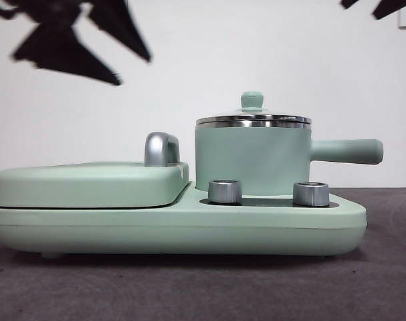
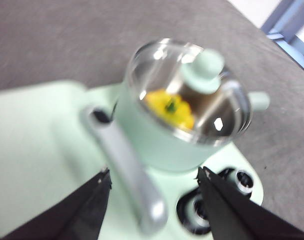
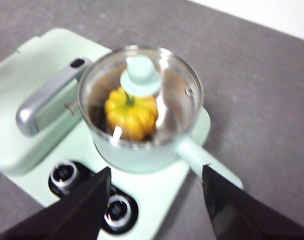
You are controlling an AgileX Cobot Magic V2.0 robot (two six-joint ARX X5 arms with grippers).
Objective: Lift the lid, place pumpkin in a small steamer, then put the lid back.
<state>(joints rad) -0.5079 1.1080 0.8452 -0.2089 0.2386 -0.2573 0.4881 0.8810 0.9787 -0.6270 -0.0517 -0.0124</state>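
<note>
The small steamer [image 1: 252, 159], a mint-green pot with a long side handle, stands on the right of the mint-green cooker base. The glass lid [image 1: 252, 119] with its mint knob sits on the pot. Through the lid the yellow-orange pumpkin [image 3: 131, 115] with a green stem lies inside the pot; it also shows in the left wrist view [image 2: 171, 107]. My left gripper [image 2: 154, 187] is open and empty, high above the griddle side. My right gripper [image 3: 157, 192] is open and empty, high above the pot's handle side. In the front view both arms show only as dark blurred tips at the top corners.
The flat mint-green griddle cover [image 1: 89, 184] with a chrome handle [image 1: 161, 148] fills the left half of the cooker. Two steel knobs [image 1: 225, 191] stand at the front right of the base. Grey table surface lies all around, with a white wall behind.
</note>
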